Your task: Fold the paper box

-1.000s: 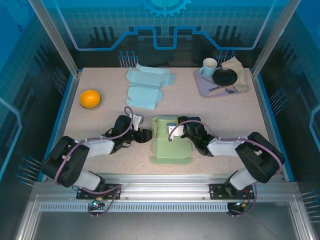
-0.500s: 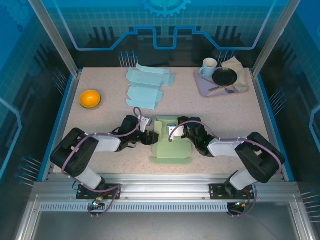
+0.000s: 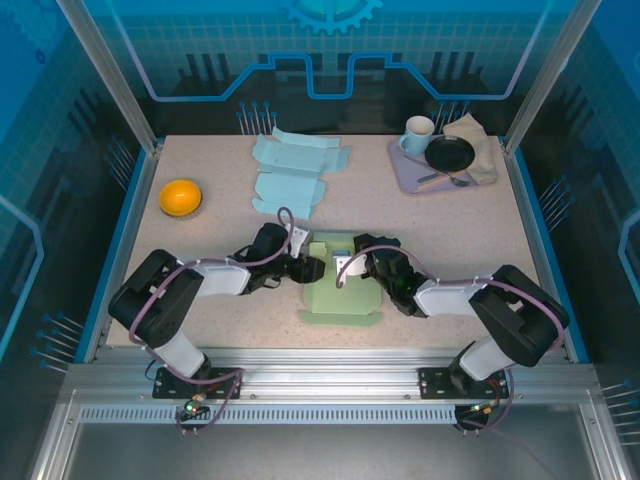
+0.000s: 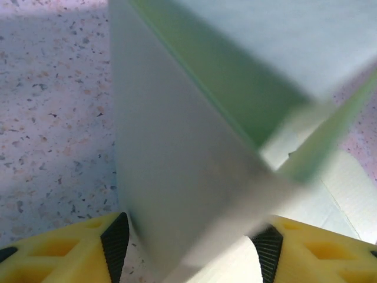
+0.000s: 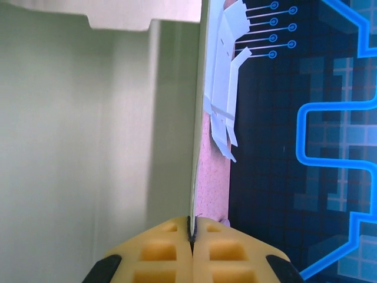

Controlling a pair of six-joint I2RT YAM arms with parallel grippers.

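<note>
The pale green paper box point(image 3: 340, 296) lies partly folded at the front middle of the table, with one panel standing up. My right gripper point(image 3: 347, 267) holds that panel from the right. In the right wrist view the yellow fingers point(image 5: 159, 250) are pressed together on the panel's thin edge point(image 5: 197, 147), so the right gripper point(image 5: 191, 230) is shut on it. My left gripper point(image 3: 312, 268) is against the box's left side. Its black pads point(image 4: 115, 242) stand apart, open, with a raised green flap point(image 4: 177, 177) of the box between them, blurred and very close.
Several light blue flat box blanks point(image 3: 293, 170) lie at the back middle. An orange bowl point(image 3: 181, 196) sits at the left. At the back right, a purple tray point(image 3: 410, 172) carries a mug point(image 3: 419, 133), a black plate point(image 3: 449, 153) and a cloth.
My left gripper has moved right across the table until its fingers straddle the box's left flap. The right gripper has kept its grip and hardly moved.
</note>
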